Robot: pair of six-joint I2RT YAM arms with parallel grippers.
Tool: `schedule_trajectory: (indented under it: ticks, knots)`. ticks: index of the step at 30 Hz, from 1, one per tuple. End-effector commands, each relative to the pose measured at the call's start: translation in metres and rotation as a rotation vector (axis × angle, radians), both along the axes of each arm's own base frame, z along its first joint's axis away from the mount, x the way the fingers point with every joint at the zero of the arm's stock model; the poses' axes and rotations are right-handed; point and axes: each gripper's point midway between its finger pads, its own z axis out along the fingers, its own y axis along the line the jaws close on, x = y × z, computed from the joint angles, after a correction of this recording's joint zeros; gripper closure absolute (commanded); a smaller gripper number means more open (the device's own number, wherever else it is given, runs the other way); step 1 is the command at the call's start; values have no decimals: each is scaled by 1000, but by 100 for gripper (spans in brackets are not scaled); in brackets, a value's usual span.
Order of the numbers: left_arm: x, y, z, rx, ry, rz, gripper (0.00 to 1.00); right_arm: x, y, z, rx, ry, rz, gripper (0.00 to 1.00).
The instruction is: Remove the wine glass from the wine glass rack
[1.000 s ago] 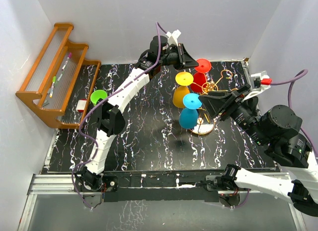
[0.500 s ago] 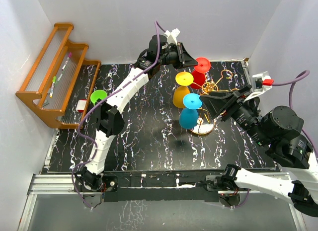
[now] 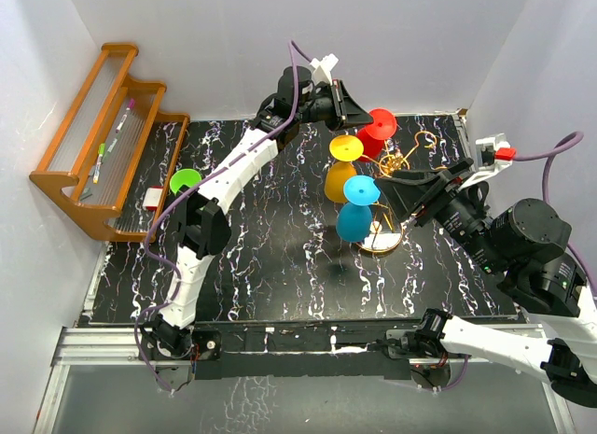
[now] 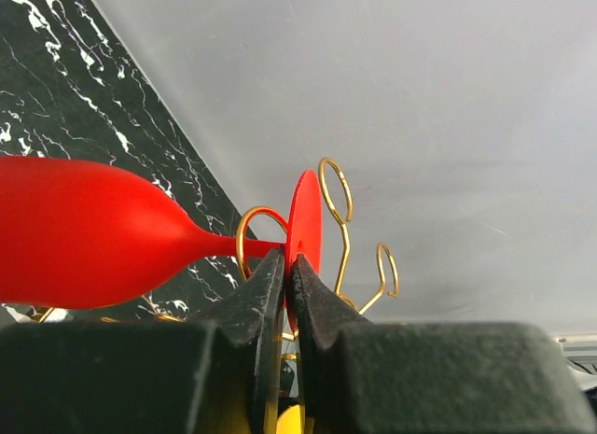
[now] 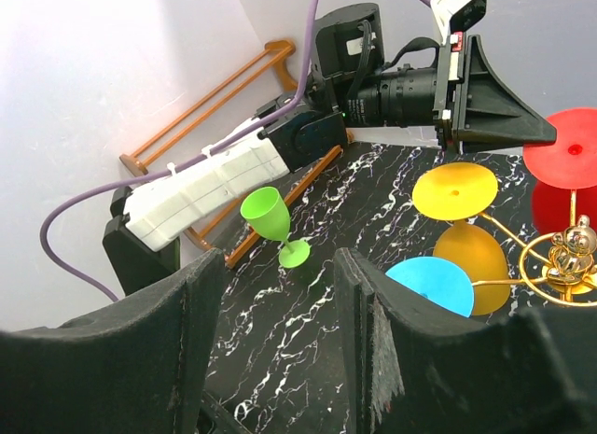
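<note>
We count four wine glasses: one red wine glass (image 3: 378, 126), one yellow wine glass (image 3: 343, 168), one blue wine glass (image 3: 356, 210) and one green wine glass (image 3: 185, 182). Three of them are at the rack and one stands well apart from it. There is one wine glass rack (image 3: 398, 160) of gold wire and one wooden shelf (image 3: 70, 187). On the shelf we see two pens, a pink pen (image 3: 124, 115) and a green pen (image 3: 100, 159). One small white-and-red item (image 3: 152, 199) lies beside it. There are two robot arms, the left arm (image 3: 238, 163) and the right arm (image 3: 522, 238).
</note>
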Motion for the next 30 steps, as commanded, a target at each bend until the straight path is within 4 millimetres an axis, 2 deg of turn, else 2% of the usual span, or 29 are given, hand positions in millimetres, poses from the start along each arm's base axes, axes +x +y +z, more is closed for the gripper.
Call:
schedule_trajectory:
  ticks: [1,18,30]
  knots:
    - [-32,15,73,-89,-117,-33,100,4,4,12,42,-25,-2,48]
    - [-53,16,91,-136,-115,-100,100,4,7,12,51,-22,7,48]
    - [-72,8,90,-118,-110,-145,100,5,9,13,57,-24,7,48]
